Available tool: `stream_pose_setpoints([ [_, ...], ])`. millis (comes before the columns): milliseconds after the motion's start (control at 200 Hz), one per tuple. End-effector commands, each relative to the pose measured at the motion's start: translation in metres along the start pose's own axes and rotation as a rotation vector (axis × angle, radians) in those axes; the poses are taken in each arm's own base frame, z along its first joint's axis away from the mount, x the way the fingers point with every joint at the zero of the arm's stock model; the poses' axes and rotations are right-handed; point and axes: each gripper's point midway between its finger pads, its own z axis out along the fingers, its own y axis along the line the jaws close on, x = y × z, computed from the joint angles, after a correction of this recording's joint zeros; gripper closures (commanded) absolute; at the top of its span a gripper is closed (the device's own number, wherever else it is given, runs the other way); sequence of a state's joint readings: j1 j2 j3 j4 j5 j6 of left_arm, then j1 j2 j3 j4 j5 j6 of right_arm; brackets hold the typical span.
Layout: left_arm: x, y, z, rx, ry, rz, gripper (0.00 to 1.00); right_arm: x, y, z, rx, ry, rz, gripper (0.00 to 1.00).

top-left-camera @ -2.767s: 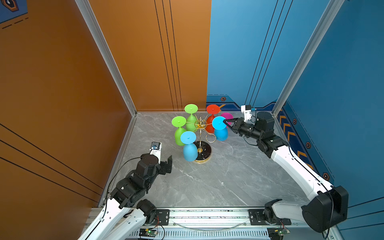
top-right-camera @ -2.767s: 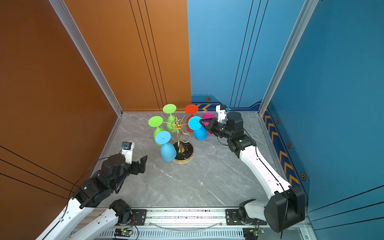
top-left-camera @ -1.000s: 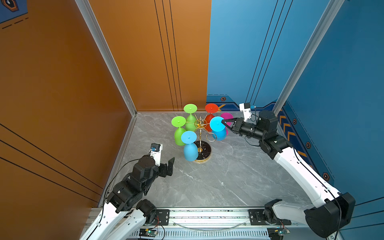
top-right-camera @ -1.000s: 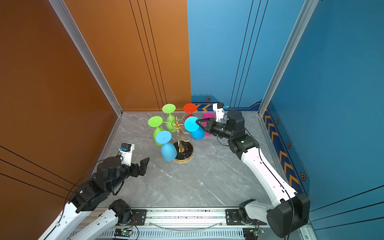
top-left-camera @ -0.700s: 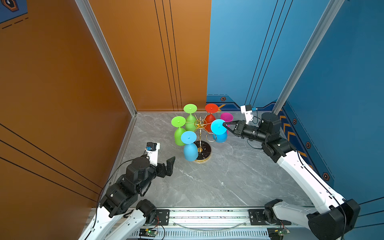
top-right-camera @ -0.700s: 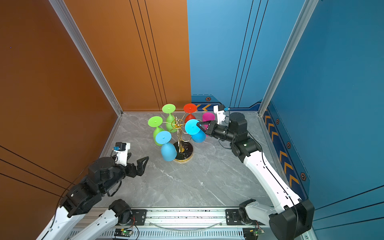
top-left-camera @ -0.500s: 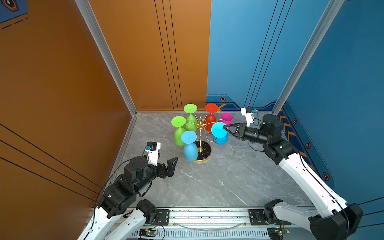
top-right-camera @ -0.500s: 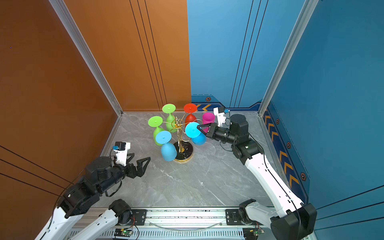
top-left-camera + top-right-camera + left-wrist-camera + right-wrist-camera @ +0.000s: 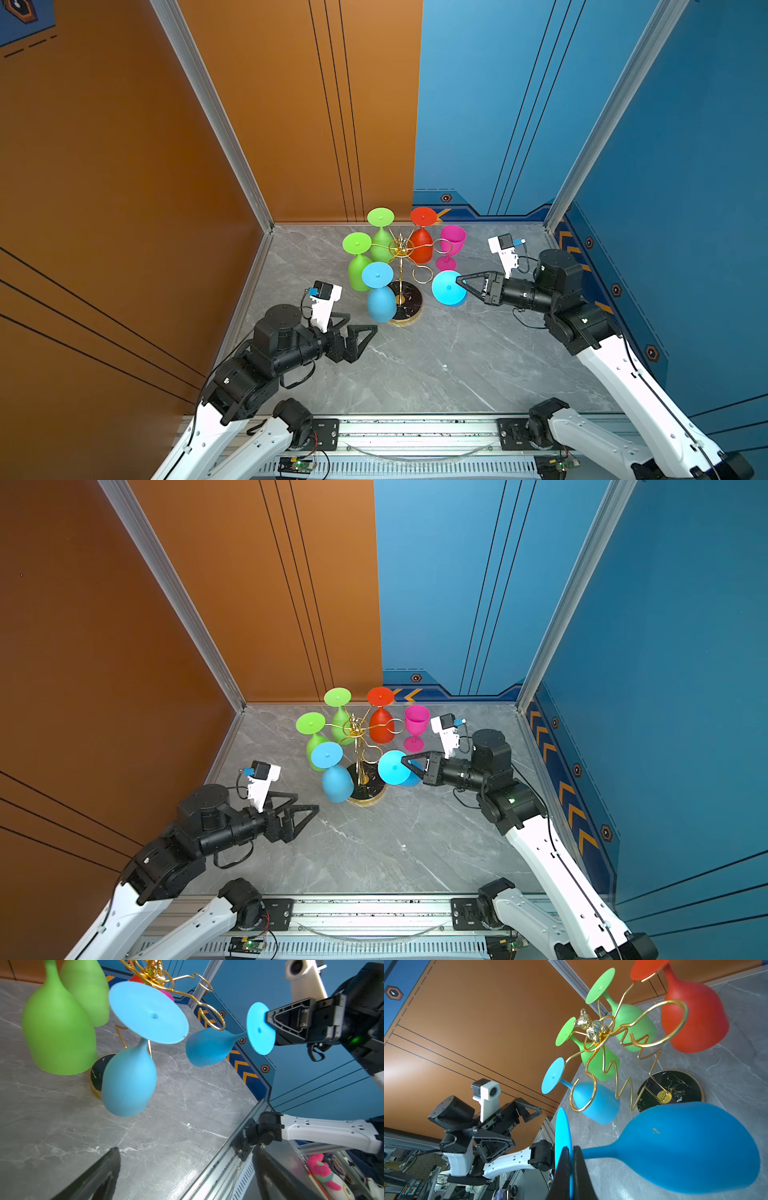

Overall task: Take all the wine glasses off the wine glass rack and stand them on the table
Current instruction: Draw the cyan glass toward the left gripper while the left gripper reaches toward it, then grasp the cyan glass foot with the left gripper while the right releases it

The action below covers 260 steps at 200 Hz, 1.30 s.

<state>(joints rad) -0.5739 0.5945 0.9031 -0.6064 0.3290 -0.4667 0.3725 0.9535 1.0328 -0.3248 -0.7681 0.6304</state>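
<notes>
our right gripper (image 9: 460, 283) pinches the wine glass (image 9: 446, 287) by its foot rim at mid-frame, just right of the wine glass rack (image 9: 411, 297) and off its loops. we judge this thin edge grip could let it swivel or slip. the left gripper (image 9: 357, 328) hangs open, lower left.

The near half of the bench (image 9: 415, 374) lies bare, save for the left pincer (image 9: 361, 332) hovering at its left. The wine glass rack (image 9: 400, 270) blocks the far middle. Hanging glasses (image 9: 380, 303) crowd its left and far sides, while its right loops stand empty. A magenta glass (image 9: 452, 243) stands far right, near the blue glass (image 9: 448, 287) clamped in the right pincer (image 9: 459, 282).
</notes>
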Motion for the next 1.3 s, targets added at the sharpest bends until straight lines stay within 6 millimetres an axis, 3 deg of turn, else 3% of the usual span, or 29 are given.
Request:
stream_pose_setpoints([
  [0,-0.005,-0.026,0.006,0.171,-0.007,-0.028,0.04,0.029,-0.002,-0.004,-0.02,0.084,-0.054,1.0],
  [195,-0.003,-0.038,0.019,0.276,0.016,-0.074,0.12,0.049,0.011,-0.005,-0.083,0.134,-0.115,1.0],
  [315,-0.003,-0.044,0.026,0.332,0.019,-0.101,0.13,0.061,0.013,-0.001,-0.101,0.173,-0.13,1.0],
  [546,0.0,-0.059,0.035,0.417,0.045,-0.098,0.34,0.081,0.029,0.009,-0.162,0.229,-0.192,1.0],
  [631,0.005,-0.068,0.037,0.466,0.077,-0.089,0.37,0.087,0.036,0.012,-0.183,0.244,-0.21,1.0],
  [851,0.022,-0.091,0.04,0.548,0.149,-0.043,0.39,0.09,0.046,0.019,-0.218,0.259,-0.227,1.0],
  [1011,0.033,-0.106,0.046,0.587,0.203,-0.007,0.5,0.091,0.052,0.023,-0.238,0.264,-0.239,1.0],
  [1296,0.04,-0.113,0.054,0.6,0.239,0.009,0.56,0.094,0.054,0.023,-0.247,0.268,-0.246,1.0],
])
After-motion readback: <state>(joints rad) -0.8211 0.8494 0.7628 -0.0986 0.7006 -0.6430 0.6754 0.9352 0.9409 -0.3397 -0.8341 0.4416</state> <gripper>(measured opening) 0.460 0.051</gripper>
